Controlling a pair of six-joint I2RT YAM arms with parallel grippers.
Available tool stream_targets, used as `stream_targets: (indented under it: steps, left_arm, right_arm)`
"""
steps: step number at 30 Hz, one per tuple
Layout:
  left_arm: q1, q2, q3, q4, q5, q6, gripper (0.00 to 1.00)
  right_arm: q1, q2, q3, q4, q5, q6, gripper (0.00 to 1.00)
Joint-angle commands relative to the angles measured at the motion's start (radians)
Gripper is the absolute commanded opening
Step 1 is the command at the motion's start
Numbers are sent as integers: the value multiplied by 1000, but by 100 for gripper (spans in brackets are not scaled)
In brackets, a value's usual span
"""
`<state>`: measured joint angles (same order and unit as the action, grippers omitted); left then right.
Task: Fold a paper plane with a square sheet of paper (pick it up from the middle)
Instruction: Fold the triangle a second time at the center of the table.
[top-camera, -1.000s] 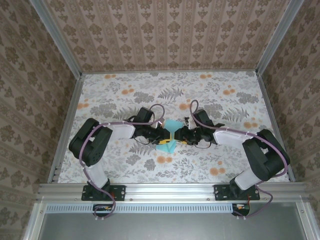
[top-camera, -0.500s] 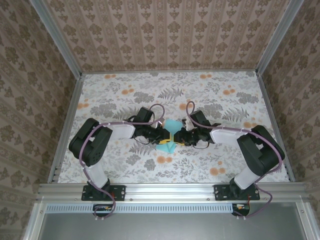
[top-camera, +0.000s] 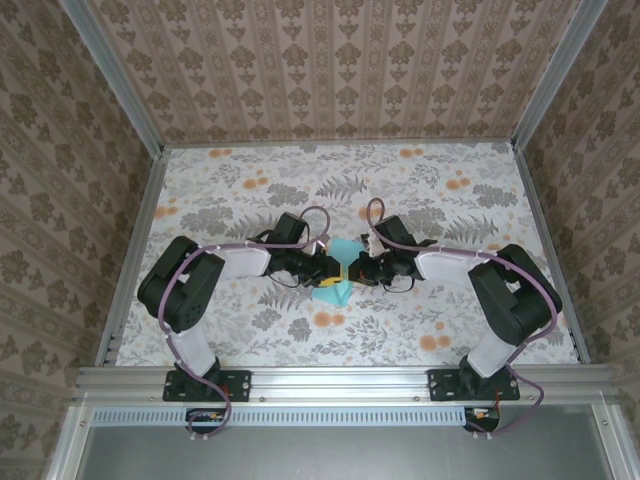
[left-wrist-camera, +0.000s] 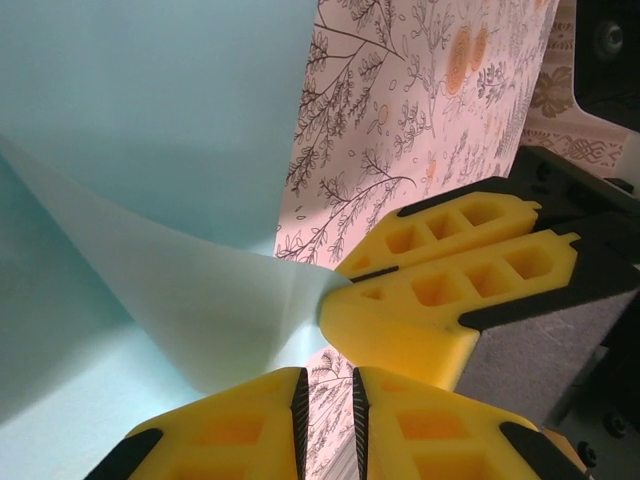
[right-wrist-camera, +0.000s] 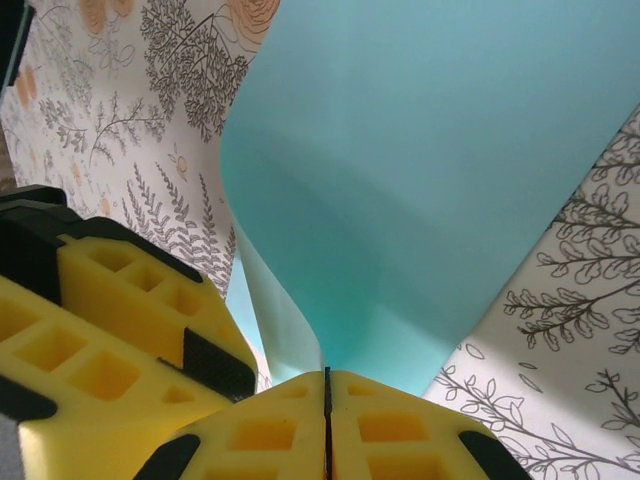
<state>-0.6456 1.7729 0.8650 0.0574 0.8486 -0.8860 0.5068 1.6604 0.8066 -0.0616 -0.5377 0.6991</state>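
Pinching square sheet of paper (right-wrist-camera: 420, 180) at its waist in fully closed right end effector (right-wrist-camera: 327, 385), sheet bowing out ahead of fingertips; left end effector (left-wrist-camera: 328, 385) facing opposite, nearly closed, grip unclear; seemingly just beginning: no sharp crease, nose and wings pending

Desk (top-camera: 250, 330) centre jammed: left fingers (left-wrist-camera: 220, 430) & right fingers (left-wrist-camera: 440, 290) nearly tip to tip, paper (left-wrist-camera: 150, 150) bowed up betw. them. Far half & both flanks open up to walls (top-camera: 340, 70).

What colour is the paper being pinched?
Turquoise-blue, plain; the sheet of paper shows best in the right wrist view.
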Motion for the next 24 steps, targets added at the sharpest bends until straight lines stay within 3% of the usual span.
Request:
stream_targets:
  steps: [1,24]
  left_arm:
    - [3,23,27,24,33,5,21]
    - [-12,78,46,34,43,3,21]
  right_arm:
    - [3,30,38,-69,46,-46,9]
    - [1,99,105,-138,93,-84,9]
